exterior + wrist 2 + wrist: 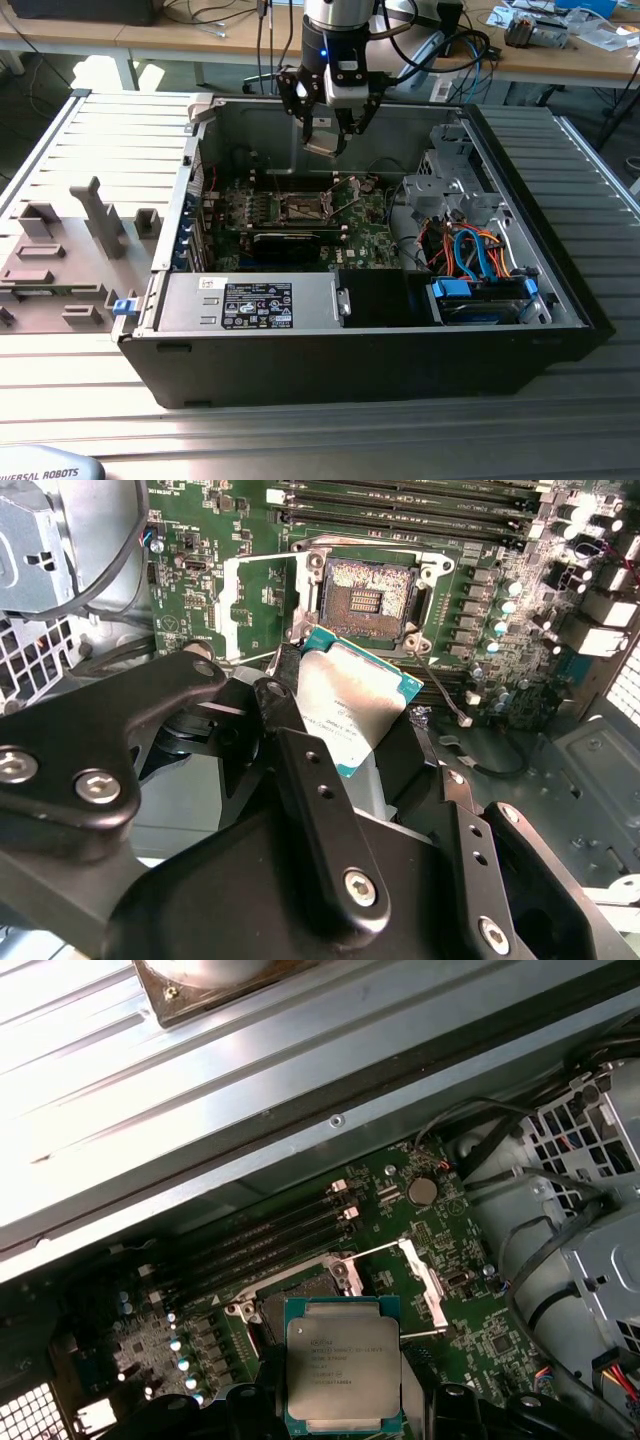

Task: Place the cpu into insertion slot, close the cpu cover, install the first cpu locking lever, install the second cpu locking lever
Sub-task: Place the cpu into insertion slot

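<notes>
Gripping the cpu (345, 1365) (355, 705) by two opposite edges, jaws narrowed to chip width. Nearly square, just a little longer than wide. Silver metal top facing the cameras in both wrist views, green rim around it, free edge pointing out past the fingertips toward the board. Hanging in air in the gripper (325, 140), a bit tilted in the exterior view, touching nothing but the jaws. Beyond the jaw tips, apart from the chip: open socket (365, 598), bare contacts showing. Just beside that, off to one side of the jaws: cpu cover (421, 1282), swung up off the socket. Further out past the jaws: memory slots (270, 1232) on the green motherboard (190, 590). All inside an open computer case (350, 370) lying on a ribbed metal table (300, 440).
</notes>
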Controlling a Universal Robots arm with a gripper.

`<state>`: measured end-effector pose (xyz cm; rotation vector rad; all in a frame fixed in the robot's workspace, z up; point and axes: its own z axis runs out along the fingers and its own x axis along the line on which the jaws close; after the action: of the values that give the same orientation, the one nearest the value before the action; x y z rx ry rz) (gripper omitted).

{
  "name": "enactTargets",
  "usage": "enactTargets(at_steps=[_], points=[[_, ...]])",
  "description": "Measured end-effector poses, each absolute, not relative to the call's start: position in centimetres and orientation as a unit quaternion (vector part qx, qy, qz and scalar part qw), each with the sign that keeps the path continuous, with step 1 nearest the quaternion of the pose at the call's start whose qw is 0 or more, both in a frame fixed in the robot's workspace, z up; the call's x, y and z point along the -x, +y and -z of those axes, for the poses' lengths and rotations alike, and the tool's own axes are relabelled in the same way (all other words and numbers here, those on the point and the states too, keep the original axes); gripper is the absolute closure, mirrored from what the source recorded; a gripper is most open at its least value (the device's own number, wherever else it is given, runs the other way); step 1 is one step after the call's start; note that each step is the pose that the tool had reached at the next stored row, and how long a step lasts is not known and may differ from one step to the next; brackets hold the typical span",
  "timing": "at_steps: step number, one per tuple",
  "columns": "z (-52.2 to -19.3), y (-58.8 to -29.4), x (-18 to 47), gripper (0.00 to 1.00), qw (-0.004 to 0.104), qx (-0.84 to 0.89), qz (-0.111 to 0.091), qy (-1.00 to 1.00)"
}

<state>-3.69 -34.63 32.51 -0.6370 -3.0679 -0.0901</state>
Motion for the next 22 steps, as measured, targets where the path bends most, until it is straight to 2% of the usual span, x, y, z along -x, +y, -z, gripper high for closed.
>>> enactTargets(at_steps=[22], points=[[-32.51,-34.64,3.69,0.46,0.003,0.211,0.029,-0.977]])
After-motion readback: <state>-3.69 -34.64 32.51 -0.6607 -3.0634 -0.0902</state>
